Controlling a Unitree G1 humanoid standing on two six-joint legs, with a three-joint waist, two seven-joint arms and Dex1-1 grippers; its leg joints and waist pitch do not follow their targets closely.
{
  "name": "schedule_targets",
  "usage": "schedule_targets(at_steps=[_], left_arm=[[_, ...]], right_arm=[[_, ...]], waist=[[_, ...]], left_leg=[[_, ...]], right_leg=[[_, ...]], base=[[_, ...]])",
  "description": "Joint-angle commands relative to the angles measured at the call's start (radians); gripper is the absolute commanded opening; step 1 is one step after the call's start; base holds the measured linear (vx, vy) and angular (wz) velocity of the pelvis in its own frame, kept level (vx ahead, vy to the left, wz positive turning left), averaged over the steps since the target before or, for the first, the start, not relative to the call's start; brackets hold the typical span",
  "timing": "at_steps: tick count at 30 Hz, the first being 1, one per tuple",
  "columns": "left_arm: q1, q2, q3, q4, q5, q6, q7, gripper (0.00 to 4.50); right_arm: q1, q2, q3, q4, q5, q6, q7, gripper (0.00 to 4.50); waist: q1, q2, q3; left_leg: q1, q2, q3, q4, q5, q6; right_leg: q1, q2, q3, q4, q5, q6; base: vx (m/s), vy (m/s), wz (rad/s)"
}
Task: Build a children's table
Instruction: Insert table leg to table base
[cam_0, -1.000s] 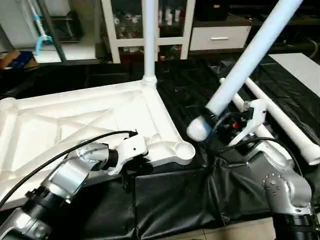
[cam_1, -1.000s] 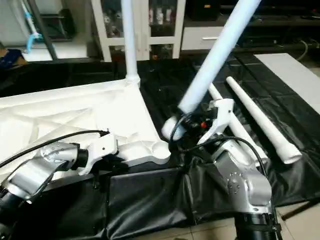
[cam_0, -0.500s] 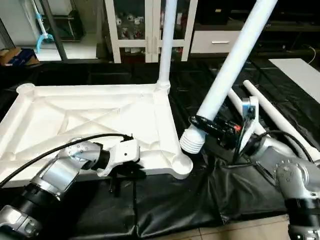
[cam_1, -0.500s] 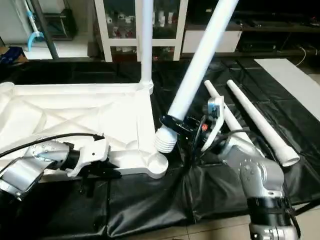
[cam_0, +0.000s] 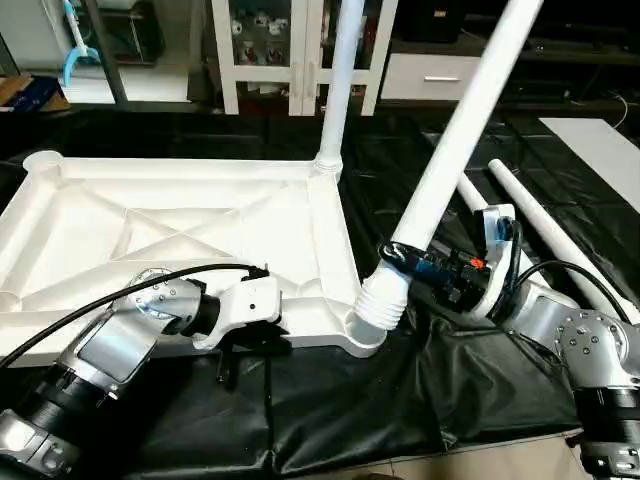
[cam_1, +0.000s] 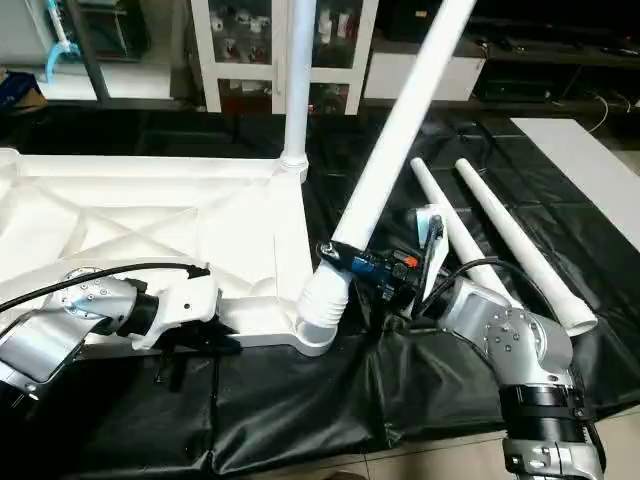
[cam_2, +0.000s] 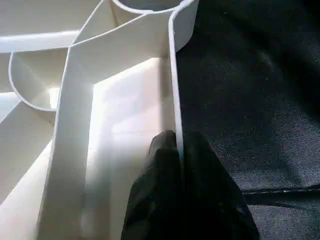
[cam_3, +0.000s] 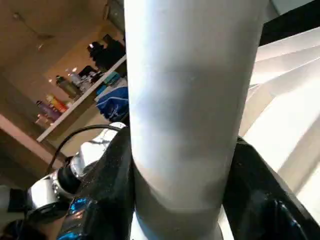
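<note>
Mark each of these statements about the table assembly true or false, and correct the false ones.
1. One leg already stands upright in a far corner socket of the table top. True.
2. The right end effector grips the leg whose ribbed end sits at the near corner socket. True.
3. That gripped leg stands vertical. False: it leans, its upper end tilted to the robot's right.
4. Three spare legs lie on the black sheet. False: two spare legs lie there.
5. The left end effector pinches the top's near rim. True.
</note>
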Motion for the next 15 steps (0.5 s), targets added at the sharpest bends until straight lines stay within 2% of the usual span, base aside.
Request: schedule_targets(at_steps=[1, 2, 3, 5, 6, 7, 8, 9, 11, 13, 15], left_arm=[[0.030, -0.016, -0.034, -0.001, -0.006, 0.011, -0.022, 0.02], [0.031, -0.014, -0.033, -0.008, -0.009, 0.018, -0.027, 0.02], [0.031, -0.014, -0.033, -0.008, -0.009, 0.018, -0.027, 0.02], [0.030, -0.011, -0.030, -0.016, -0.013, 0.028, -0.032, 0.02], [0.030, -0.011, -0.029, -0.022, -0.016, 0.035, -0.034, 0.02], [0.028, -0.009, -0.030, -0.024, -0.014, 0.037, -0.035, 0.02], [0.028, -0.008, -0.030, -0.029, -0.013, 0.040, -0.037, 0.02], [0.027, -0.006, -0.032, -0.032, -0.010, 0.043, -0.040, 0.02], [0.028, -0.006, -0.032, -0.035, -0.009, 0.046, -0.041, 0.02], [0.026, -0.006, -0.032, -0.037, -0.009, 0.050, -0.043, 0.02], [0.025, -0.006, -0.031, -0.040, -0.008, 0.053, -0.046, 0.02]], right_arm=[[-0.018, -0.011, 0.014, 0.003, -0.026, -0.018, 0.014, 1.86], [-0.020, -0.011, 0.038, 0.007, -0.071, -0.060, 0.008, 1.86], [-0.020, -0.011, 0.038, 0.007, -0.071, -0.060, 0.008, 1.86], [-0.028, -0.006, 0.084, 0.020, -0.173, -0.168, -0.018, 1.86], [-0.032, 0.001, 0.099, 0.022, -0.196, -0.196, -0.021, 1.86], [-0.035, 0.006, 0.113, 0.022, -0.216, -0.223, -0.019, 1.86], [-0.033, 0.000, 0.143, 0.025, -0.245, -0.244, 0.002, 1.86], [-0.030, -0.013, 0.177, 0.033, -0.275, -0.261, 0.026, 1.86], [-0.027, -0.019, 0.188, 0.042, -0.287, -0.267, 0.036, 1.86], [-0.024, -0.026, 0.195, 0.052, -0.302, -0.282, 0.040, 1.86], [-0.020, -0.040, 0.214, 0.059, -0.326, -0.298, 0.055, 1.86]], waist=[[-0.007, -0.013, -0.033], [-0.006, -0.013, -0.032], [-0.007, -0.014, -0.032], [-0.006, -0.009, -0.031], [-0.007, -0.011, -0.030], [-0.004, -0.009, -0.029], [-0.005, -0.009, -0.028], [-0.005, -0.008, -0.029], [-0.005, -0.008, -0.028], [-0.005, -0.007, -0.025], [-0.006, -0.004, -0.024]], left_leg=[[0.018, 0.076, -0.031, -0.092, -0.202, 0.011], [0.020, 0.077, -0.028, -0.092, -0.186, 0.016], [0.019, 0.077, -0.027, -0.093, -0.181, 0.014], [0.020, 0.078, -0.022, -0.093, -0.167, 0.011], [0.021, 0.077, -0.018, -0.093, -0.165, 0.009], [0.023, 0.078, -0.016, -0.093, -0.164, 0.011], [0.019, 0.079, -0.016, -0.094, -0.158, 0.013], [0.020, 0.080, -0.016, -0.094, -0.154, 0.015], [0.021, 0.081, -0.012, -0.093, -0.147, 0.026], [0.017, 0.082, -0.014, -0.096, -0.143, 0.028], [0.019, 0.083, -0.016, -0.098, -0.166, 0.021]], right_leg=[[0.009, -0.089, 0.047, -0.103, -0.437, -0.151], [0.008, -0.088, 0.047, -0.103, -0.414, -0.155], [0.007, -0.087, 0.047, -0.101, -0.404, -0.158], [0.005, -0.086, 0.048, -0.099, -0.373, -0.167], [0.005, -0.084, 0.048, -0.099, -0.360, -0.172], [0.004, -0.084, 0.050, -0.097, -0.344, -0.177], [0.007, -0.083, 0.049, -0.095, -0.327, -0.181], [0.008, -0.083, 0.049, -0.094, -0.317, -0.184], [0.009, -0.082, 0.050, -0.091, -0.279, -0.198], [0.012, -0.082, 0.049, -0.090, -0.274, -0.200], [0.012, -0.083, 0.049, -0.092, -0.298, -0.198]], base=[[0.000, 0.000, 0.00], [0.000, 0.000, 0.00], [0.000, 0.000, 0.00], [0.000, 0.000, 0.00], [0.000, 0.000, 0.00], [0.000, 0.000, 0.00], [0.000, 0.000, 0.00], [0.000, 0.000, 0.00], [0.000, 0.000, 0.00], [0.000, 0.000, 0.00], [0.000, 0.000, 0.00]])
